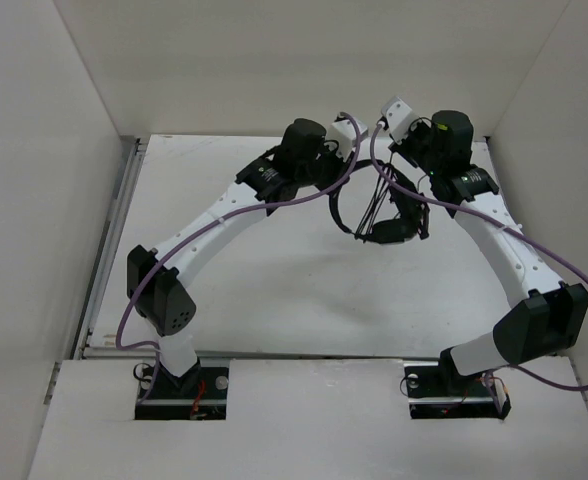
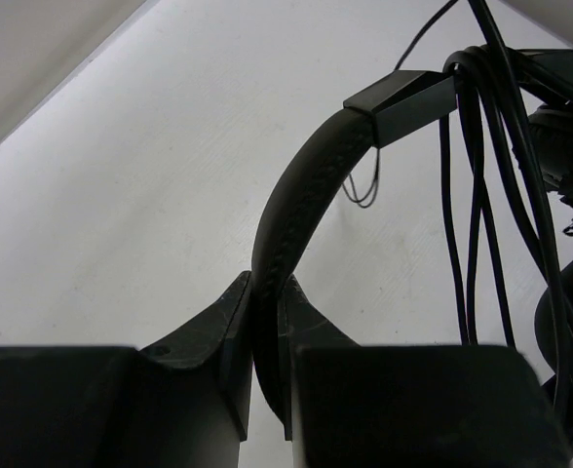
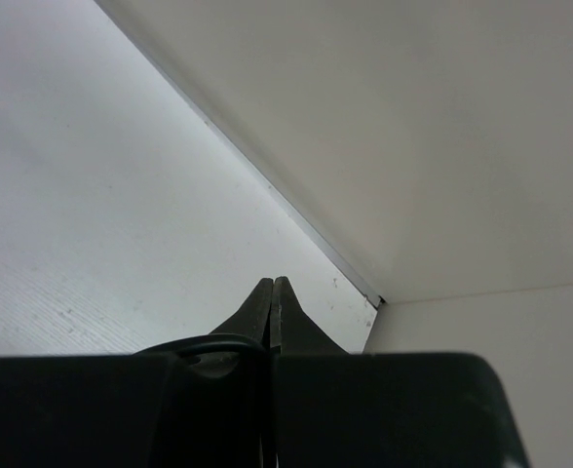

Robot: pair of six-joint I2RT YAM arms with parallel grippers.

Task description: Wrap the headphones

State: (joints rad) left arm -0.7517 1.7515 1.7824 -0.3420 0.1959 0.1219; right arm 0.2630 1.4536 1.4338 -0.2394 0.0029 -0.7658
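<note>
Arching upward, the headphones point(image 2: 296, 185) sit clamped in left end effector point(image 2: 267, 290), cable point(image 3: 204, 342) pinched in right end effector point(image 3: 271, 285).

A flat white tabletop point(image 1: 274, 300) fills the floor of a box-like enclosure. Plain white panel walls rise on the left point(image 1: 34, 200), at the back point(image 1: 304, 60) and on the right point(image 1: 564, 110). A thin grey metal rail point(image 1: 107, 260) runs along the tabletop's left edge. A raised white board point(image 1: 314, 440) spans the near edge. In the right wrist view a pale metal strip point(image 3: 296, 219) lines the joint between tabletop and wall, ending at a corner. The light is soft and even, and the shadows are faint.
</note>
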